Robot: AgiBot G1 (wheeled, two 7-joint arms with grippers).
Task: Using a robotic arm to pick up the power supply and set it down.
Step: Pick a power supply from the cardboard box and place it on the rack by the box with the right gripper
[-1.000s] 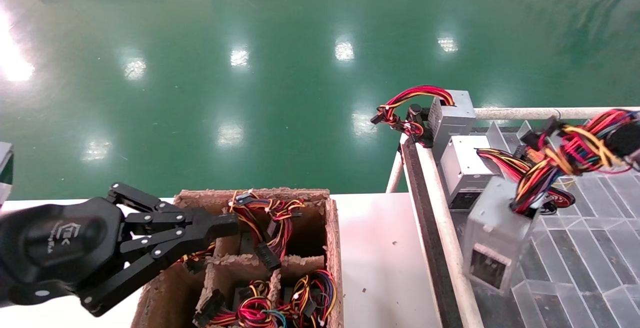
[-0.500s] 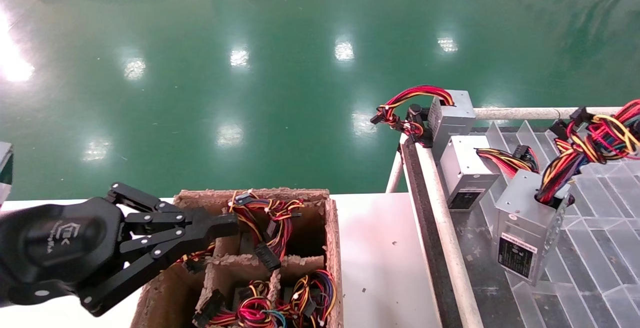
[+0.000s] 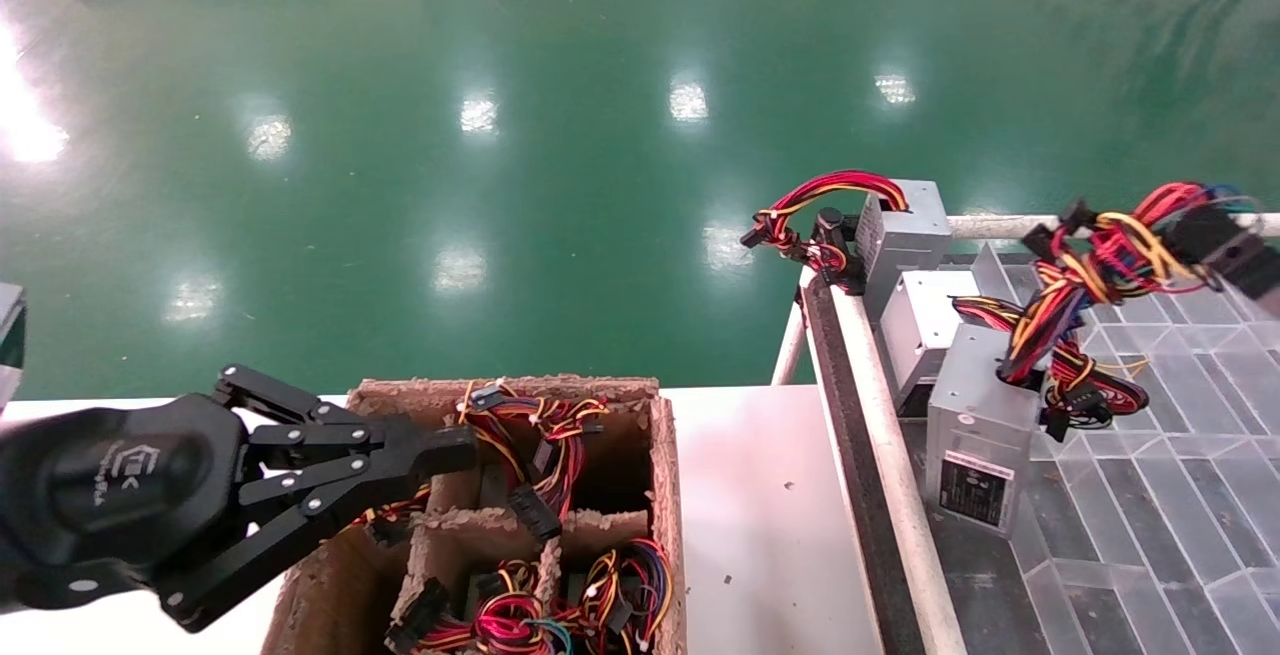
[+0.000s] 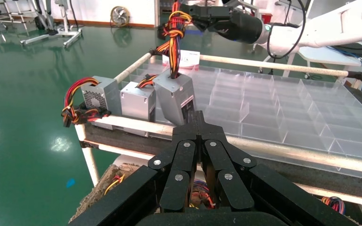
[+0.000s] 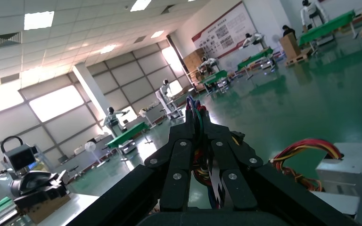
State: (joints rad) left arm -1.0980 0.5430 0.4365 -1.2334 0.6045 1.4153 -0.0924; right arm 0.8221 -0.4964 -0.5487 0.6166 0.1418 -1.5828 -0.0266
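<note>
A grey power supply (image 3: 975, 430) hangs over the clear divider tray (image 3: 1160, 505), close beside another grey unit. Its red, yellow and black cable bundle (image 3: 1060, 305) runs up to my right gripper (image 3: 1195, 235), which is shut on the wires. The left wrist view shows that power supply (image 4: 174, 96) tilted, with the right gripper (image 4: 193, 10) above it holding the bundle. Whether the unit touches the tray I cannot tell. In the right wrist view the gripper (image 5: 195, 120) pinches coloured wires. My left gripper (image 3: 455, 445) is shut and empty over the cardboard box, and its left wrist view (image 4: 198, 117) shows the same.
Two more grey power supplies (image 3: 905, 225) (image 3: 925, 320) stand in a row along the rack's rail (image 3: 880, 435). A cardboard box (image 3: 665, 495) with compartments full of cabled units sits on the white table (image 3: 760, 535). Green floor lies beyond.
The right gripper has carried the power supply left and back, up against the second grey unit. The cable bundle has come down a little and the gripper now shows. The left arm has not moved.
</note>
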